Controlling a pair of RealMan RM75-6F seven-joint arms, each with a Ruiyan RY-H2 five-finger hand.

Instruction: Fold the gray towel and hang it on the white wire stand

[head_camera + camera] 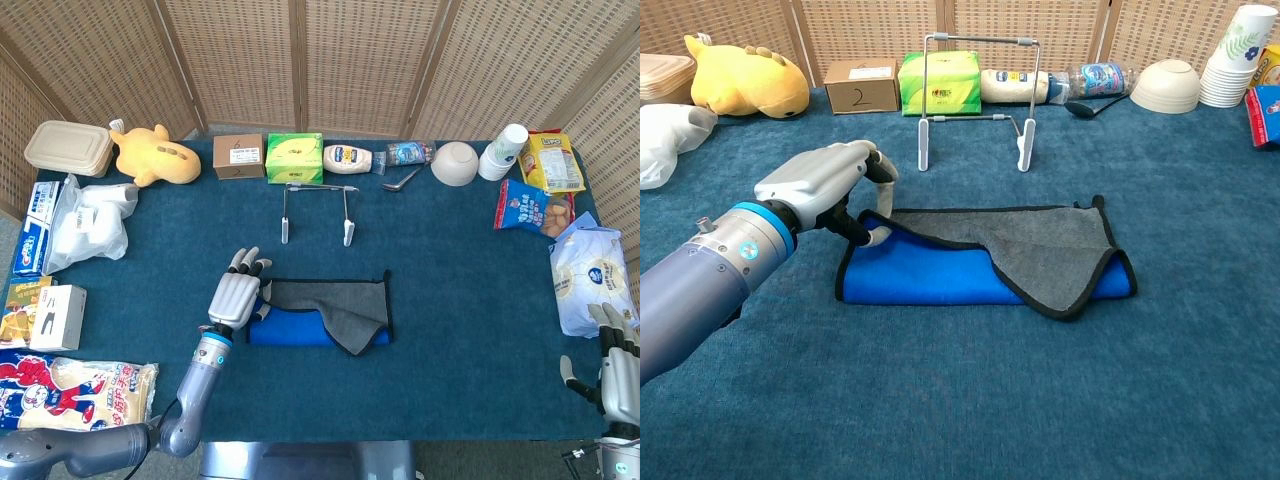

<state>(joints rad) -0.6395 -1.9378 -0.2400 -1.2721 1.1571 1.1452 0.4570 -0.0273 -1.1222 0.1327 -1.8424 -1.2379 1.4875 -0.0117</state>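
— Looking at the towel (pixel 330 310): where does it lie, and which way does it run?

— On the blue tabletop (pixel 450 350), near the middle, folded over so the gray face lies on a blue underside. Its long axis runs left to right across the robot's front.

— And the hands?

— The left hand (pixel 830 185) is at the towel's left end, fingers curled down onto the edge there. Whether it truly pinches the cloth, I cannot tell. The right hand (pixel 612 360) sits well apart at the far right edge, fingers spread, holding nothing.

— So the stand?

— The white wire stand (pixel 975 95) is straight beyond the towel, away from the robot, its top bar parallel to the towel's length. I'd judge the left hand, being nearer, leads any lift, carrying the cloth forward over that bar.
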